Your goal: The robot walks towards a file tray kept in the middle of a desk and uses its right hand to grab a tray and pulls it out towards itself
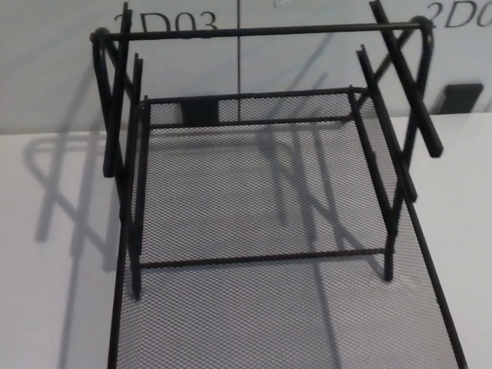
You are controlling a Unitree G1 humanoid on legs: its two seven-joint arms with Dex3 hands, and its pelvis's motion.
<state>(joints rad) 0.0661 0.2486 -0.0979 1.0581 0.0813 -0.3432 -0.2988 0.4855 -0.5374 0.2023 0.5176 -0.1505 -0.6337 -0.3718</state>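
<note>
A black wire file rack (257, 31) stands on the white desk (54, 269), filling most of the head view. Its crossed side bars rise at left and right, joined by a top rod. A black mesh tray (261, 192) sits on the rack's rails. A lower mesh tray (277, 323) reaches out toward me and runs off the bottom edge of the picture. Neither of my hands shows.
A pale wall panel (307, 69) with dark lettering stands right behind the rack. A small black object (463, 98) sits at the back right on the desk. Rack shadows fall on the desk to the left.
</note>
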